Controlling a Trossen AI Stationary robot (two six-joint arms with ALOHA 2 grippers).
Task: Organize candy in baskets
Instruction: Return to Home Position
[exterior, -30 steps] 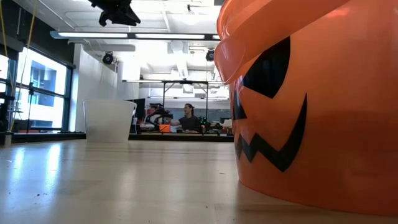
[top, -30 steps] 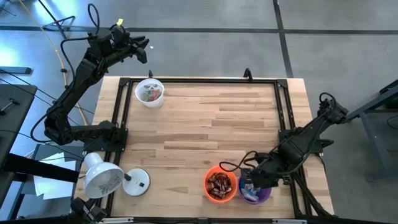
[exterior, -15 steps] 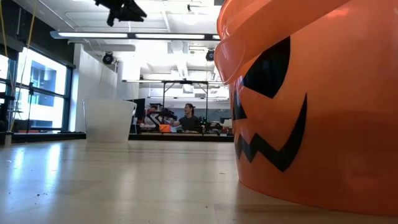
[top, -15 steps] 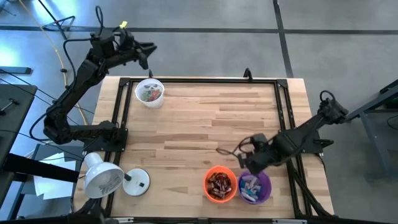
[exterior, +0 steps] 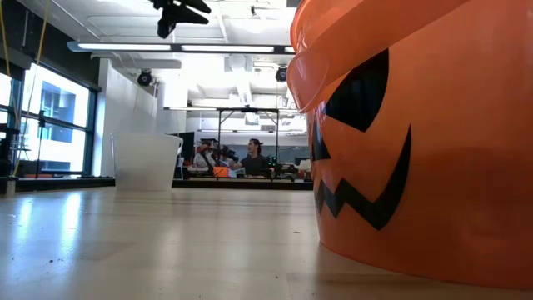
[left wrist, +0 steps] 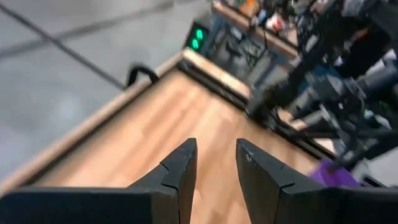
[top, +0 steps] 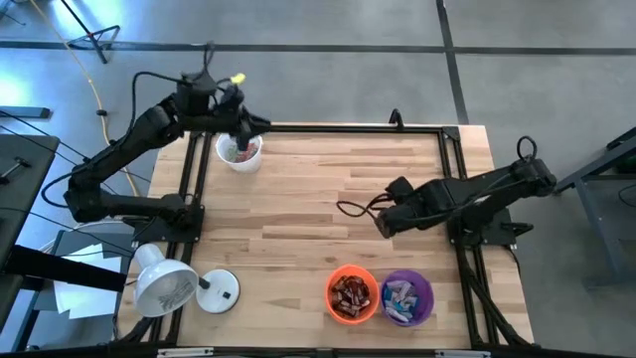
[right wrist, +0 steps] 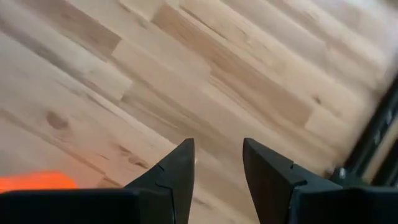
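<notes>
The only print plain enough to make out is the black jack-o'-lantern face on the orange bucket (exterior: 416,142): a slanted eye and a zigzag mouth, seen close up in the low view. The candy wrappers are too small to read.

The white bucket (top: 239,149) stands at the far left corner of the wooden surface (top: 328,199), just inside the black frame rail (top: 318,127), with mixed pinkish candy (top: 238,152) in it. The left pincer (top: 256,125) hangs above the far rim of that bucket, over the rail. Its fingers (left wrist: 180,168) are released with a narrow gap and nothing between them.

The orange bucket and the purple bucket (top: 407,298) sit side by side, touching, by the near edge, right of centre. Dark brown and red candy (top: 350,294) fills the orange one; blue-and-white candy (top: 399,297) lies in the purple one.

The right pincer (top: 381,225) hovers over bare planks right of centre, beyond the two buckets and well apart from them. Its fingers (right wrist: 177,168) are spread and empty, with the orange rim at the corner of its wrist view.

A white lamp (top: 167,283) occupies the near left corner. Between the white bucket and the far-off pair runs a wide stretch of bare wood. A person (exterior: 252,158) sits in the room beyond.
</notes>
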